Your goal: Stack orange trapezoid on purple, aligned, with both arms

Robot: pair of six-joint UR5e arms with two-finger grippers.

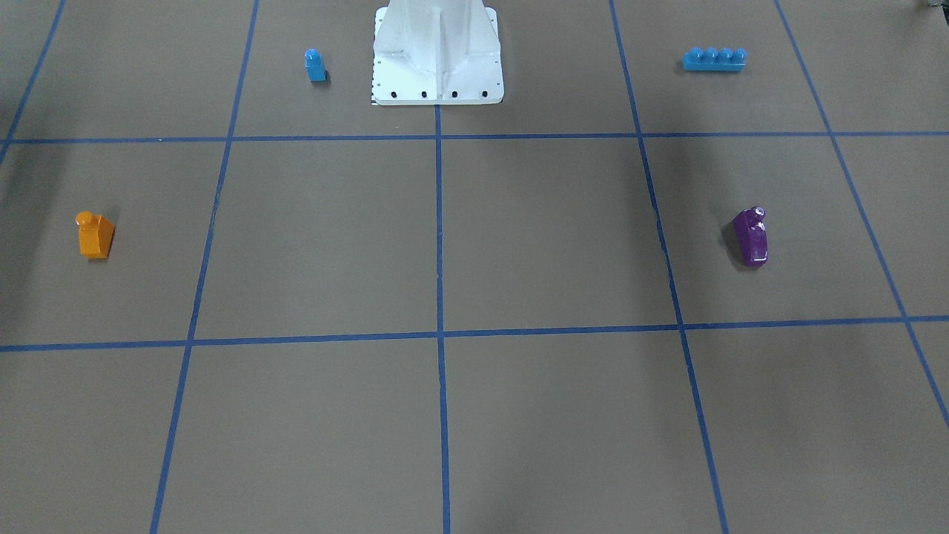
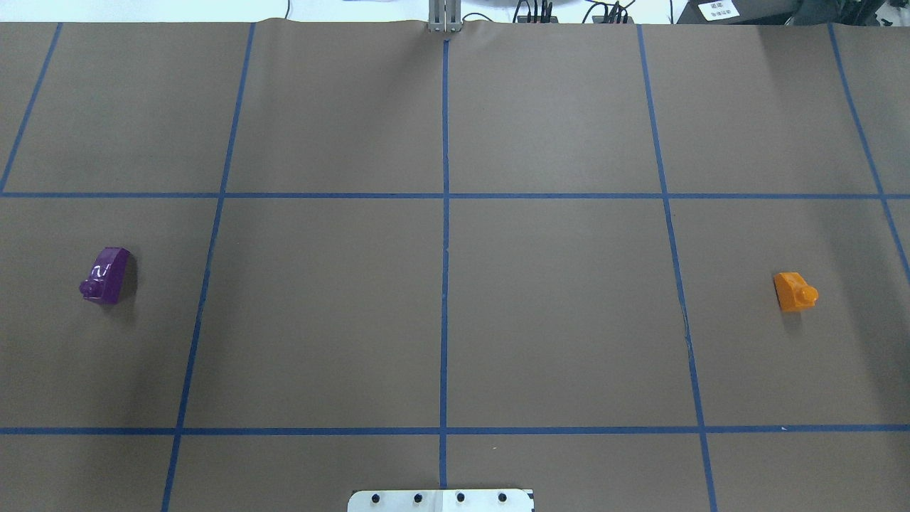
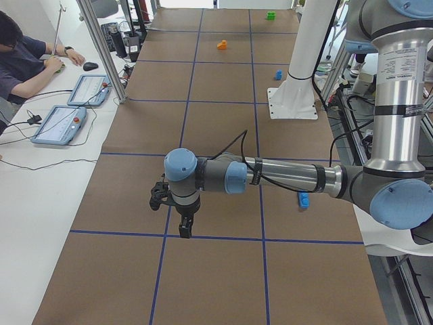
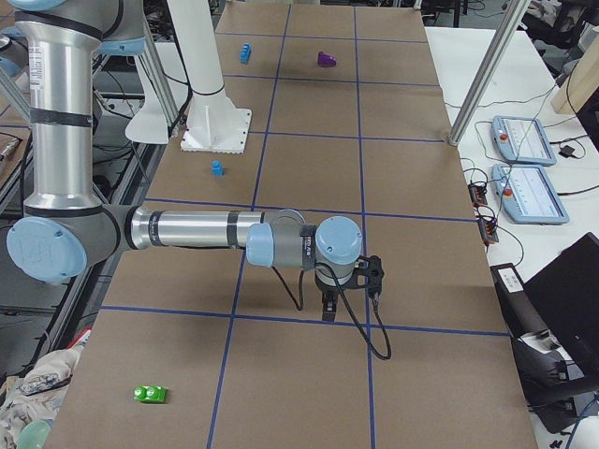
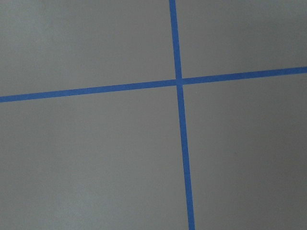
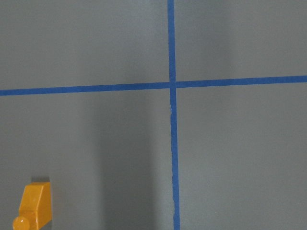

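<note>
The orange trapezoid (image 1: 95, 236) stands on the brown table at the robot's right; it also shows in the overhead view (image 2: 795, 291), the left side view (image 3: 222, 45) and the bottom left corner of the right wrist view (image 6: 32, 207). The purple brick (image 1: 751, 237) stands at the robot's left, far apart from it (image 2: 106, 276) (image 4: 327, 59). My left gripper (image 3: 184, 229) and right gripper (image 4: 329, 309) hang fingers-down over the table ends and show only in the side views. I cannot tell whether they are open or shut. Neither touches a brick.
A small blue single-stud brick (image 1: 315, 65) and a long blue four-stud brick (image 1: 714, 59) flank the white base mount (image 1: 437, 59). A green brick (image 4: 150, 394) lies near the right end. An operator (image 3: 24, 57) sits beside tablets (image 3: 59, 125).
</note>
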